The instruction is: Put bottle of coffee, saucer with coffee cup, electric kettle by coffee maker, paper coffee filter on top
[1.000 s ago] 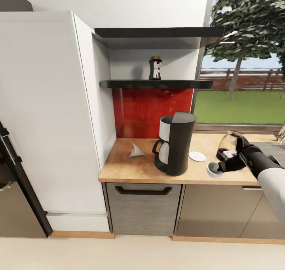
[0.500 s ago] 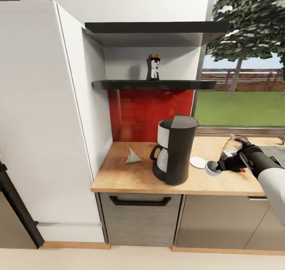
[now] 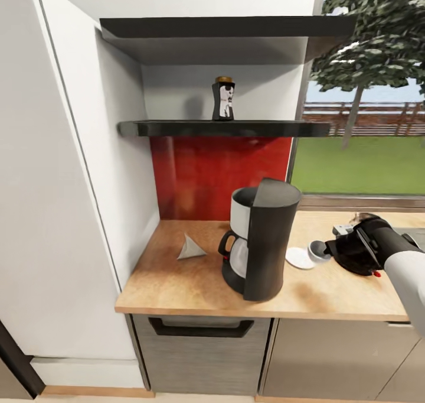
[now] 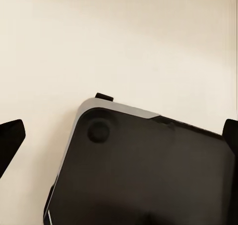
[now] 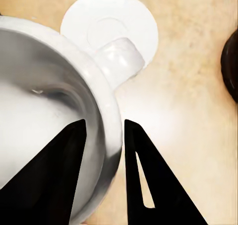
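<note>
The right gripper pinches the coffee cup by its rim — just beside the saucer on the bench; left gripper's state unclear.

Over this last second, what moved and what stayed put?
The right hand carried the cup leftward to the saucer, rim still clamped. The camera drew closer. Coffee maker, filter and shelf bottle stayed put.

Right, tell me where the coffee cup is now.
In the head view the coffee cup is held by its rim in the right hand, just right of the saucer on the countertop, right of the coffee maker.
</note>
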{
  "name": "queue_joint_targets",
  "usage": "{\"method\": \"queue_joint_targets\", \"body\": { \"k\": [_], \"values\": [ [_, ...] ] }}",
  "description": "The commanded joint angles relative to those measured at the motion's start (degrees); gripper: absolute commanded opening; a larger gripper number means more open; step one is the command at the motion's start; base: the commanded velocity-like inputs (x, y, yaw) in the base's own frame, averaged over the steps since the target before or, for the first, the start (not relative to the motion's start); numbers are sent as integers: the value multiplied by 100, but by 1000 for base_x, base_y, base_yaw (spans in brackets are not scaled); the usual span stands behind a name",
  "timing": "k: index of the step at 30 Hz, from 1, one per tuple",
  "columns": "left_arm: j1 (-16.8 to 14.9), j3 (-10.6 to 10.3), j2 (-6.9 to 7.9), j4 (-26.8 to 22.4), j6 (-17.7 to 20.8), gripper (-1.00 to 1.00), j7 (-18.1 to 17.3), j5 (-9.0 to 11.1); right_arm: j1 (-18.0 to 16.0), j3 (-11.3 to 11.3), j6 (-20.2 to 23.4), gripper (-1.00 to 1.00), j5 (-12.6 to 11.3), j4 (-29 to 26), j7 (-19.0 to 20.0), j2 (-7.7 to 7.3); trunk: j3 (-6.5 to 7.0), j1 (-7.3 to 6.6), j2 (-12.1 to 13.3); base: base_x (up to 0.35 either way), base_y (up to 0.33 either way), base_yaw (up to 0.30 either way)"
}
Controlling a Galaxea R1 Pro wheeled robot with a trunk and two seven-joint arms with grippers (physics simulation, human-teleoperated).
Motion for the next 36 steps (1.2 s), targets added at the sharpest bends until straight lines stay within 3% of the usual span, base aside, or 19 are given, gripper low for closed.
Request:
{"method": "queue_joint_targets", "body": {
  "k": [1, 9, 18, 36],
  "values": [
    [1, -8, -1, -8, -15, 100, 8, 16, -3, 3, 11, -100, 41, -9, 55, -4, -10, 5, -9, 222, -102, 49],
    [3, -9, -1, -8, -45, 100, 6, 9, -3, 14, -1, -100, 70, -9, -80, -10, -14, 5, -9, 51, -24, 154],
    [1, -5, -1, -8, -43, 100, 8, 17, -3, 23, -20, -100, 64, -1, -294, -10, -14, 5, -9, 108, 0, 5],
    [2, -7, 0, -8, -40, 100, 8, 17, -3, 23, -84, -100, 56, 24, -331, -22, -14, 5, -9, 99, 0, 0]
  ]
}}
